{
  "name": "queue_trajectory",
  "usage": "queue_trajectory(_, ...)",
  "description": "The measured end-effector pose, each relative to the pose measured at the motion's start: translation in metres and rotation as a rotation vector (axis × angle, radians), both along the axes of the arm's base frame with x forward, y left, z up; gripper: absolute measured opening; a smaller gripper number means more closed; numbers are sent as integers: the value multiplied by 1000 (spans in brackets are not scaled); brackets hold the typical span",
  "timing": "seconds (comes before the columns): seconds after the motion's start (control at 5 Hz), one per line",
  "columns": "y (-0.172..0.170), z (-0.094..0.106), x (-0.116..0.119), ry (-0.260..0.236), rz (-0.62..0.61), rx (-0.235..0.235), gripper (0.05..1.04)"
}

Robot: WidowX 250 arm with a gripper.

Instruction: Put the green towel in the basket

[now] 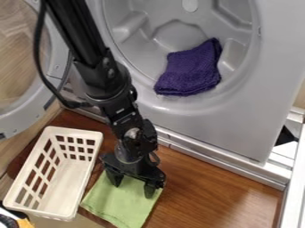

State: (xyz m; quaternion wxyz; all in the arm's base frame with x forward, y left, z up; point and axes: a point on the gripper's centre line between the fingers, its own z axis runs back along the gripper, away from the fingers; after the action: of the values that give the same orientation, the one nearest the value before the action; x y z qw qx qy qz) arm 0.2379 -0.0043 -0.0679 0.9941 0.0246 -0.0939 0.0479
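Pointing down over green towel (122, 204), jaws stand wide apart, unclenched, contact unclear; white basket (72, 132) just beside towel.

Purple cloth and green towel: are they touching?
Apart: in the camera view the purple cloth lies in the round opening, the green towel below on the wood, with the grey front between.

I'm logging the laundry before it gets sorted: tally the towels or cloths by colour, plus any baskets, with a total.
Green towel: 1
Purple cloth: 1
White basket: 1
Total: 3
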Motion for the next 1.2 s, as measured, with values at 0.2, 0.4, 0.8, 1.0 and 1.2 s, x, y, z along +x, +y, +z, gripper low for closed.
queue_trajectory(0.2,-4,-7,3,11,-10,-21,991)
queue_trajectory(0.4,-6,-10,7,12,-25,-17,927)
queue_trajectory(0.8,-10,-9,10,3,-28,-3,384)
queue_trajectory(1.0,-13,-8,9,-1,-24,-7,187)
queue_trajectory(1.2,-14,-2,8,-12,-36,-6,106)
